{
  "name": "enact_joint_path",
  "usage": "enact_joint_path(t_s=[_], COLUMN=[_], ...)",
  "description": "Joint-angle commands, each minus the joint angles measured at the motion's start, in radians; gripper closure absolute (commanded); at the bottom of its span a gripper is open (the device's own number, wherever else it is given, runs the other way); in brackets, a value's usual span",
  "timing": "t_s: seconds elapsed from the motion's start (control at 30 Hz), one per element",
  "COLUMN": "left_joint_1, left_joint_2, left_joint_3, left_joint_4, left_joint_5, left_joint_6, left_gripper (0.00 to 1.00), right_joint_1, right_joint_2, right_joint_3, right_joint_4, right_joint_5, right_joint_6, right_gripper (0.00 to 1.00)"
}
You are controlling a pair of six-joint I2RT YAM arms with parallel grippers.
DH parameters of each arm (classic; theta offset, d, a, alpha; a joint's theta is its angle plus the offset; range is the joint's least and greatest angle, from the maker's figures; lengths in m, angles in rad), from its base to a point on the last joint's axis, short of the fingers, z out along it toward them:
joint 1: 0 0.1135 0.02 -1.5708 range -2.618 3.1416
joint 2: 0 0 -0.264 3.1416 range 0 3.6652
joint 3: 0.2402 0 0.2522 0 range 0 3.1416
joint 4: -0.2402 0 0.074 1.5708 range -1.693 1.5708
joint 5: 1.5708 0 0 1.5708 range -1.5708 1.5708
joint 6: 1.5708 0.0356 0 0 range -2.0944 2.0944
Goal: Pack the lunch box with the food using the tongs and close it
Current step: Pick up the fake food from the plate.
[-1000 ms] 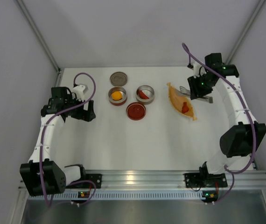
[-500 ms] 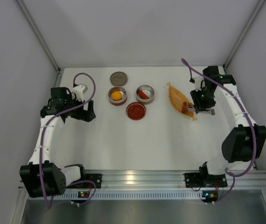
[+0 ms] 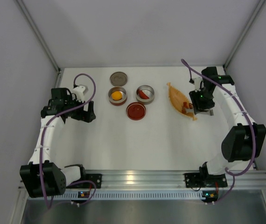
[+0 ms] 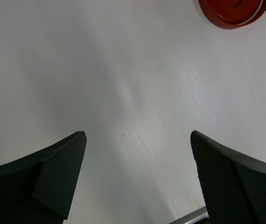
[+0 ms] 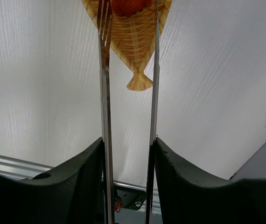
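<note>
My right gripper point(image 5: 128, 140) is shut on the tongs point(image 5: 106, 93), one thin metal arm against each finger. The tong tips straddle a red piece of food point(image 5: 128, 5) lying on the orange woven dish point(image 5: 135, 37). From above, the right gripper point(image 3: 194, 106) hangs just right of the dish's near end point(image 3: 179, 100). The lunch box is in parts: one tin point(image 3: 117, 96) holds a round orange-yellow piece, and another tin point(image 3: 145, 94) holds a red slice. My left gripper point(image 4: 137, 135) stands open over bare table at the left, holding nothing.
A red lid point(image 3: 136, 111) lies in front of the two tins, and its edge shows in the left wrist view point(image 4: 233, 11). A grey lid point(image 3: 118, 77) lies behind them. Walls close in the table at left, back and right.
The right arm has swung nearer and lowered the tongs over the red piece on the dish. The tong arms have spread slightly. The left arm has not moved.
</note>
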Motion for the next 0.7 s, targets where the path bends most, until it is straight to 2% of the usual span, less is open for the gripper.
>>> enact_joint_path(t_s=[0.0, 0.43, 0.67], left_joint_1=[0.006, 0.006, 0.008], left_joint_2=[-0.014, -0.008, -0.005], left_joint_3=[-0.009, -0.026, -0.021], left_joint_4=[0.032, 0.044, 0.044], left_joint_5=[0.005, 0.000, 0.000], left_joint_6=[0.019, 0.022, 0.022], left_gripper=[0.02, 0.02, 0.02], right_joint_1=[0.017, 0.023, 0.023], right_joint_2=[0.024, 0.068, 0.068], right_joint_3=[0.050, 0.053, 0.065], right_joint_4=[0.048, 0.064, 0.060], right_joint_5=[-0.015, -0.027, -0.035], right_joint_6=[0.025, 0.031, 0.022], right_gripper=[0.56, 0.55, 0.64])
